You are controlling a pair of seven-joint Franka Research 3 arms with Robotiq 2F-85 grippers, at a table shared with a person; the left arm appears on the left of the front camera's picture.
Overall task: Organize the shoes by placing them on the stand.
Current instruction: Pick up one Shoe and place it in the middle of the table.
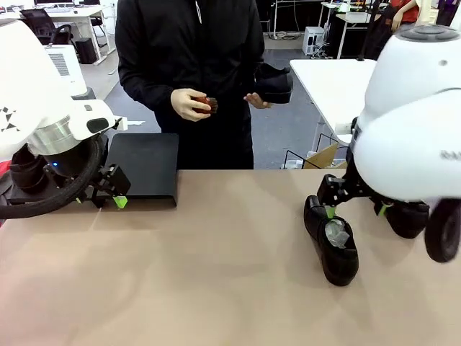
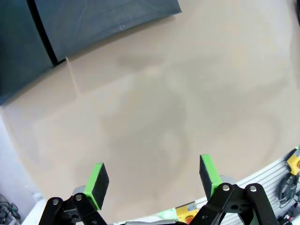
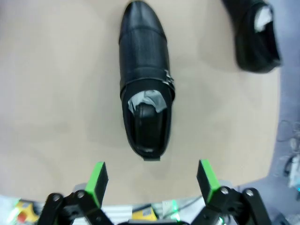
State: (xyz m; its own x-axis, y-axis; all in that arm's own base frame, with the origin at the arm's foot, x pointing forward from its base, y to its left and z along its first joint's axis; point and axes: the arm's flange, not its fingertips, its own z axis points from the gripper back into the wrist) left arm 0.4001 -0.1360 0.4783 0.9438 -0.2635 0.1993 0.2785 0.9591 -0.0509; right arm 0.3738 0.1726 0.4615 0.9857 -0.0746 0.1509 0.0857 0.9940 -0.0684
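One shoe (image 1: 333, 245) lies on its sole on the tan table (image 1: 216, 288) at the robot's right, toe toward the far edge and heel toward the camera side, with whitish paper stuffing showing in its opening. In the right wrist view this shoe runs lengthwise away from the fingers, heel nearest them, a strap with a small metal buckle across its middle. A second shoe (image 1: 408, 219) sits just to its right, partly under the right arm, the two apart from each other. The right gripper (image 3: 152, 178) hangs over the heel end of the first shoe, pointing down at the table, its green pads (image 3: 97, 180) spread wide to either side of the shoe's line and touching nothing. A third shoe (image 1: 275, 83) is off the table, held up by the person standing at the far side in one hand (image 1: 257, 100), while the other hand (image 1: 189, 105) holds a small reddish-brown thing (image 1: 207, 104) at chest height. The stand (image 1: 144, 167) rests at the far left of the table, and the platform in plain sight is bare. A dark rounded shape (image 1: 26, 173) behind the left arm's cable is too hidden to tell. The left gripper (image 2: 153, 180) hovers low in front of the stand's lip, aimed at bare tabletop, its jaws apart and holding nothing; in its wrist view two platforms of the stand fill the upper left corner.
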